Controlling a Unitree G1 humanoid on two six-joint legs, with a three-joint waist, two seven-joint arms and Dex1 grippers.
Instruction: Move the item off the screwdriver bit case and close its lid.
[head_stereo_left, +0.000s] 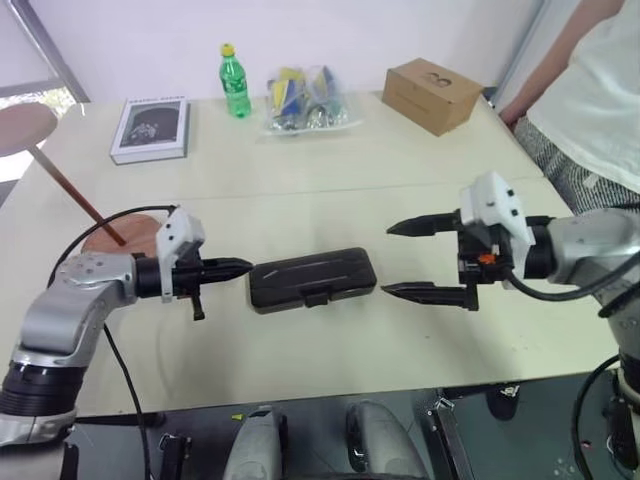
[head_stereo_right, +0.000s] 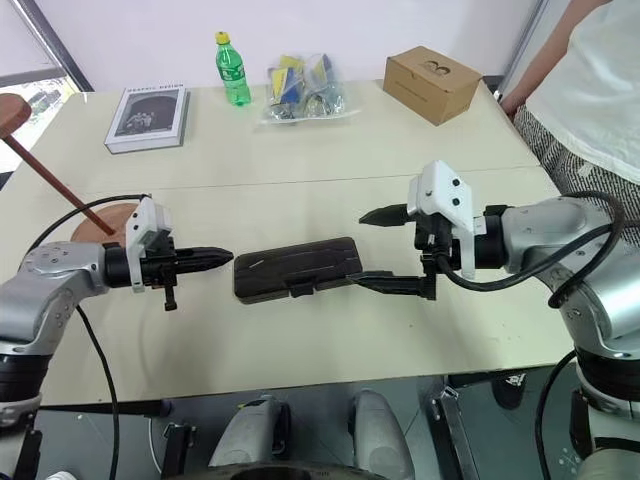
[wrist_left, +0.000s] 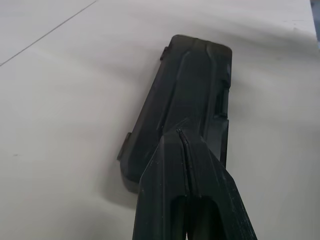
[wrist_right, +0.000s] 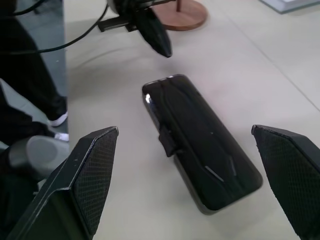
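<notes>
The screwdriver bit case (head_stereo_left: 312, 280) lies flat in the middle of the table with its lid (head_stereo_left: 310, 270) down and the small clasp (head_stereo_left: 317, 297) on the near long edge. The item (head_stereo_left: 125, 235), a reddish-brown wooden stand, rests on the table at the left, apart from the case, its rod leaning up to the top disc (head_stereo_left: 22, 125). My left gripper (head_stereo_left: 247, 266) is shut and empty, its tip just off the case's left end. My right gripper (head_stereo_left: 386, 260) stands open and empty a little to the right of the case.
Along the far edge sit a grey book (head_stereo_left: 150, 128), a green bottle (head_stereo_left: 234, 80), a plastic bag of packets (head_stereo_left: 305, 98) and a cardboard box (head_stereo_left: 432, 95). A person (head_stereo_left: 590, 90) stands at the table's right side. The table's front edge (head_stereo_left: 330, 385) is near.
</notes>
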